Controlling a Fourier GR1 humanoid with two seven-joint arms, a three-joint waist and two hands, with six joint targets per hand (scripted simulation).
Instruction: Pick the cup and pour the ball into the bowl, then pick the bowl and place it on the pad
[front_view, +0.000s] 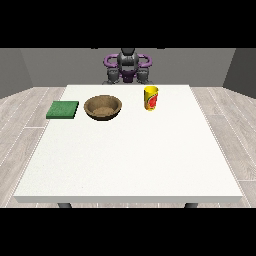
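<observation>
A yellow cup (151, 98) with a red mark stands upright on the white table (130, 155), right of centre near the far edge. No ball shows; the cup's inside is hidden. A brown wooden bowl (103, 107) sits left of the cup, with nothing visible in it. A flat green pad (63, 109) lies left of the bowl. Both arms are drawn in against the robot's body beyond the far edge. The hand at the view's left (111, 76) and the hand at the view's right (145, 76) are far from all three things and hold nothing.
The table's near half is bare white surface. A grey wood floor surrounds the table, and grey walls stand behind the robot (128, 64).
</observation>
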